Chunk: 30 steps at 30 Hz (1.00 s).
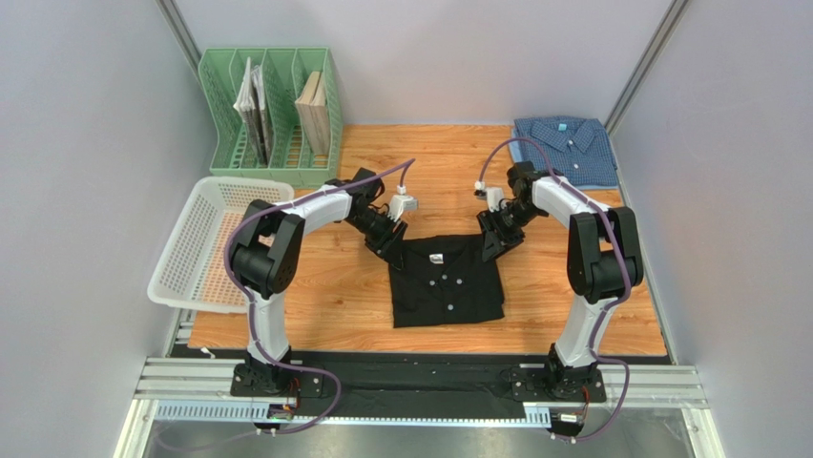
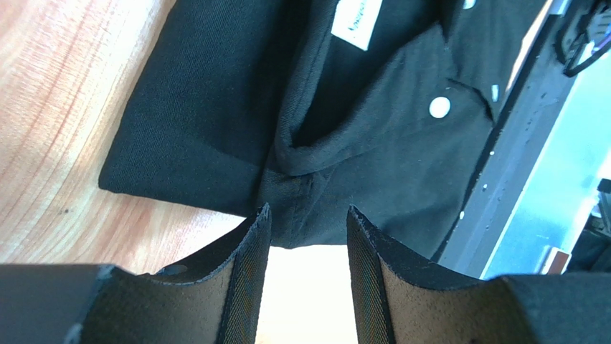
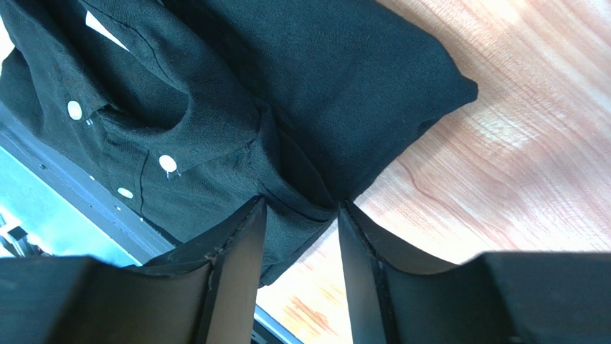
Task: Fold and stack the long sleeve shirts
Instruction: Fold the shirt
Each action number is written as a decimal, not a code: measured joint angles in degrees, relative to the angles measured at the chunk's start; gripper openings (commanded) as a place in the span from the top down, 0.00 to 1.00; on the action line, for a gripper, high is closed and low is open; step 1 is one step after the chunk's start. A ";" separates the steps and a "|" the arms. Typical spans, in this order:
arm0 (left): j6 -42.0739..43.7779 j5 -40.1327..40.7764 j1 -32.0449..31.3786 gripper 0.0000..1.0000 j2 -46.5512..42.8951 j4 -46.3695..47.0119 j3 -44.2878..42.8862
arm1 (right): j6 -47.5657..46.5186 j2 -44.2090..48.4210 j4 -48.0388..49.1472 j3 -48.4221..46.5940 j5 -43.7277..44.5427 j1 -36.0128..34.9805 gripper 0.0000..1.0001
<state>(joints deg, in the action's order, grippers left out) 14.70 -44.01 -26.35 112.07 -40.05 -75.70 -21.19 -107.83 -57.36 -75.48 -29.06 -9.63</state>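
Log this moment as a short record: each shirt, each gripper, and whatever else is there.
black shirt: folded, collar at far edge, mid-table
blue shirt: folded, far right corner
left gripper: open, at black shirt's far left corner
right gripper: open, at its far right corner, cloth between the tips
stacked: not yet
other: green file rack far left; white basket left

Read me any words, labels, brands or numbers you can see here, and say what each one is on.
Neck label inside the black shirt collar: printed, but too blurred to read.
Books in the green rack: no legible text.
Nothing else shows writing.
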 measured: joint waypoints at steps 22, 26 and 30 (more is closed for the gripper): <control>-3.04 9.53 -0.46 0.43 -0.76 2.03 0.94 | 1.44 0.00 2.01 0.63 -0.92 -0.11 1.00; -3.76 10.05 0.48 0.44 -3.76 3.13 2.51 | 1.42 0.00 2.40 1.01 -1.01 -0.11 1.00; -4.79 10.58 1.14 0.46 -6.36 3.93 3.76 | 1.44 0.00 2.93 1.57 -1.03 -0.11 1.00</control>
<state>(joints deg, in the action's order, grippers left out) 9.91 -33.43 -25.21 105.71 -36.12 -71.94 -19.75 -107.83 -54.43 -73.91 -30.09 -9.74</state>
